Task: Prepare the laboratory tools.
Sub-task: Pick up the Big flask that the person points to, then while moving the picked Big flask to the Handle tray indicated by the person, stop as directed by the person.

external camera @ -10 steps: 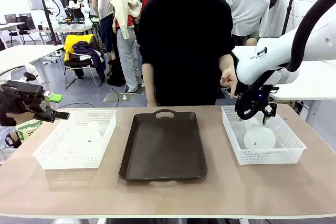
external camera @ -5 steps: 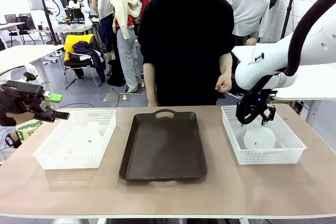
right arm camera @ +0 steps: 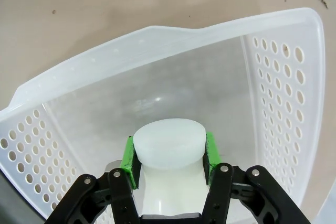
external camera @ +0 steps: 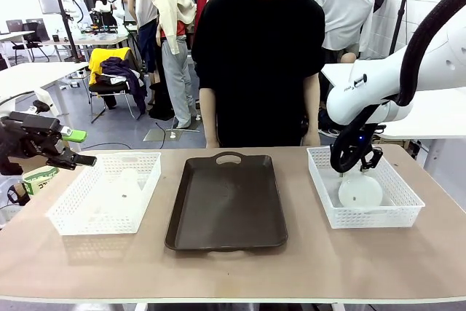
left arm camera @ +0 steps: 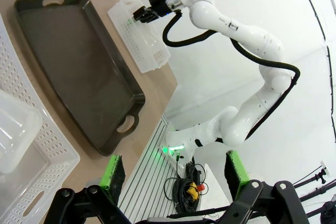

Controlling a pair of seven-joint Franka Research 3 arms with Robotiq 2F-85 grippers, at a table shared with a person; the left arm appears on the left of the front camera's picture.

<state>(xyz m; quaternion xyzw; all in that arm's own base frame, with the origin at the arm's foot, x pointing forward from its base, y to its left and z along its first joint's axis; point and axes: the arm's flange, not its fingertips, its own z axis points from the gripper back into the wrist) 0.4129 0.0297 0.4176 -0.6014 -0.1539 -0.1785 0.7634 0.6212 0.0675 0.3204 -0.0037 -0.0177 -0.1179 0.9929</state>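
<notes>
— Frosted white flask (right arm camera: 168, 141), lower centre of the right wrist view: gripped?
— Yes. Right fingers (right arm camera: 127, 155) clenched on its neck, one green pad on each side, just under the rim. Flask inside the right basket (external camera: 408, 213), right of the front frame.
— Step in hand?
— Grasp made, lift not yet begun. Next, probably: straight up, clear of the basket wall, then across to the dark tray (external camera: 226, 202) in the middle of the table (external camera: 233, 267).
— And the other flask (external camera: 125, 186)?
— Sits in the left basket (external camera: 69, 220), untouched. Left fingers (left arm camera: 113, 170) spread wide, holding nothing, at the front frame's left edge beside that basket.
</notes>
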